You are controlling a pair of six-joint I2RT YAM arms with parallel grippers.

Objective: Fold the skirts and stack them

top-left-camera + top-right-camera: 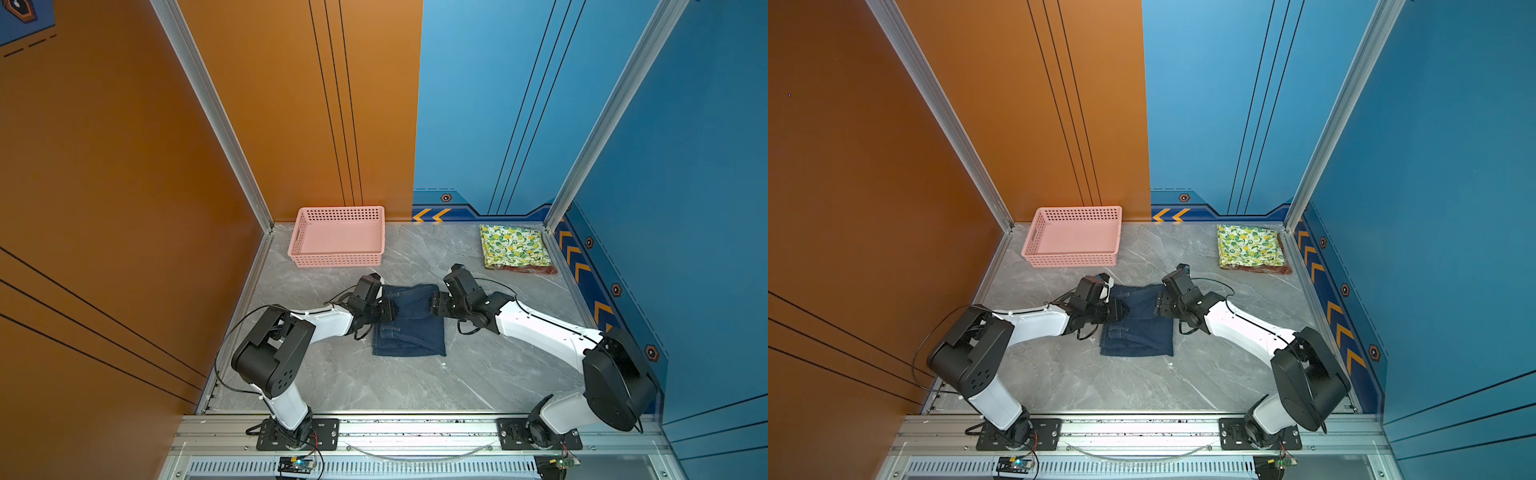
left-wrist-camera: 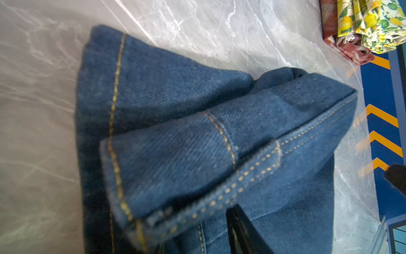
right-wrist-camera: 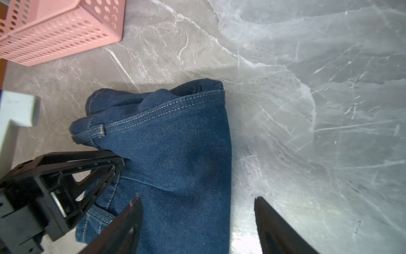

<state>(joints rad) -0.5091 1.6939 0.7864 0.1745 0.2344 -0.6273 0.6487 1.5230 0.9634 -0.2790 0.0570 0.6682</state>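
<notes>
**Left pincer** (image 1: pixel 390 311), **right pincer** (image 1: pixel 433 302): in both top views, set low at opposite side edges of the denim (image 1: pixel 415 334). Their tips are too small to read here.
**Denim:** mid-table, a folded rectangle, bunched at its far end.
**Lemon skirt** (image 1: pixel 513 245): folded, in the far right corner, lying on the plaid (image 1: pixel 530 270), which shows only as a red rim.
**Basket** (image 1: pixel 336 259): pink, far left, well apart from the denim.
**Table** (image 1: pixel 478 374): grey marble.

**Left wrist view:** a denim (image 2: pixel 175 143) fold is raised off the table, and its waistband crosses one dark finger (image 2: pixel 237 226). The stack lies beyond it, with bare marble between.

**Right wrist view:** the left pincer (image 3: pixel 120 162) is partly open and closing at a denim (image 3: pixel 175 154) fold. The right pincer (image 3: pixel 197 199) is wide and holds nothing, with one finger over the cloth's edge and the other over bare table.

**Progress, judged:** two of the three skirts are folded and stacked, and the denim is mid-fold. What is left is to finish that fold and carry the denim onto the stack.

**In the way, judged:** nothing lies on the route, and the basket sits aside. The thick denim may spring open
</notes>
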